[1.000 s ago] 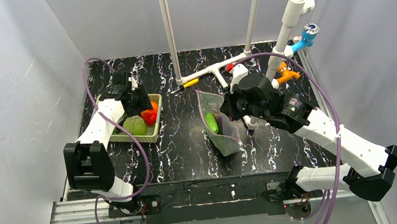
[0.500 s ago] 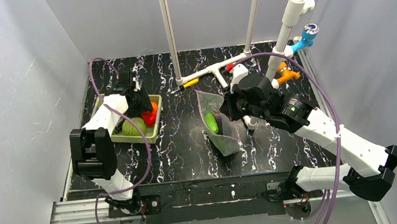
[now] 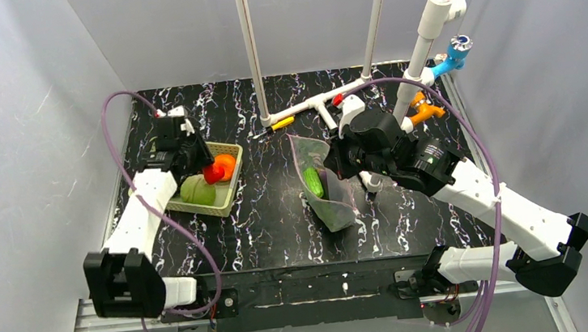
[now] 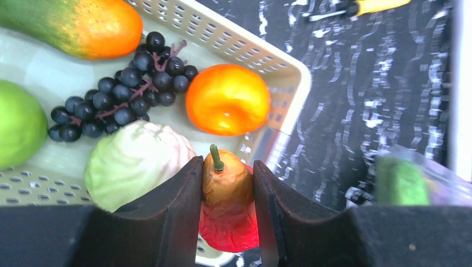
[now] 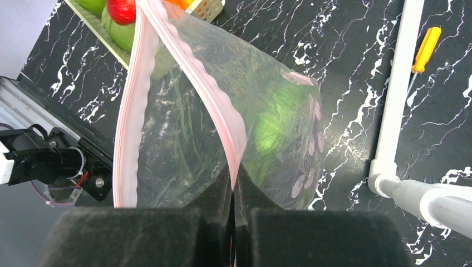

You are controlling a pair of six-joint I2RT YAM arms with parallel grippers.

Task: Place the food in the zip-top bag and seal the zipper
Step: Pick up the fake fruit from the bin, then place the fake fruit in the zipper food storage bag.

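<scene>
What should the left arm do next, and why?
Probably lift and carry the red fruit toward the zip-top bag: the jaws of the left gripper clamp it over the basket, and the right gripper holds the bag's mouth open.

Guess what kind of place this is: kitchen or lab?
Probably a lab robot cell, not a kitchen: plain grey walls box in a black marbled table, white pipe frame above, plastic toy fruit.
</scene>
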